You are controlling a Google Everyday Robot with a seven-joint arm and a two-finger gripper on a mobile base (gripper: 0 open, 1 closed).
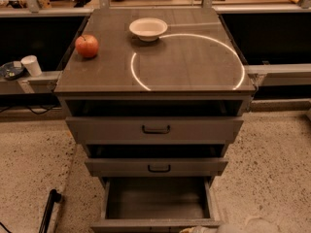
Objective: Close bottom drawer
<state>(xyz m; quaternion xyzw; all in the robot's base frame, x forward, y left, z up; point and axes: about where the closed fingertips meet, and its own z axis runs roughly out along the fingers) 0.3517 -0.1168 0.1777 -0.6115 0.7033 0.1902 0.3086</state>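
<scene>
1. Bottom drawer (155, 204): pulled well out at bottom centre of frame. Deep rectangular tray, plain matte grey.
2. Gripper (197, 230): pale, rounded, at bottom edge right of centre, by the drawer's front panel. Spread or pressed together: cannot tell.
3. Worktop (194, 74): grey-brown slab with a thin white ring. Round white bowl (148, 28) sits at top centre, red apple (87, 46) at upper left.

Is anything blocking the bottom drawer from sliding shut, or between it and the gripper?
Nothing visible does. The bottom drawer shows a bare tray, and the gripper is right at its front edge, low in the view, with nothing between them.
</scene>
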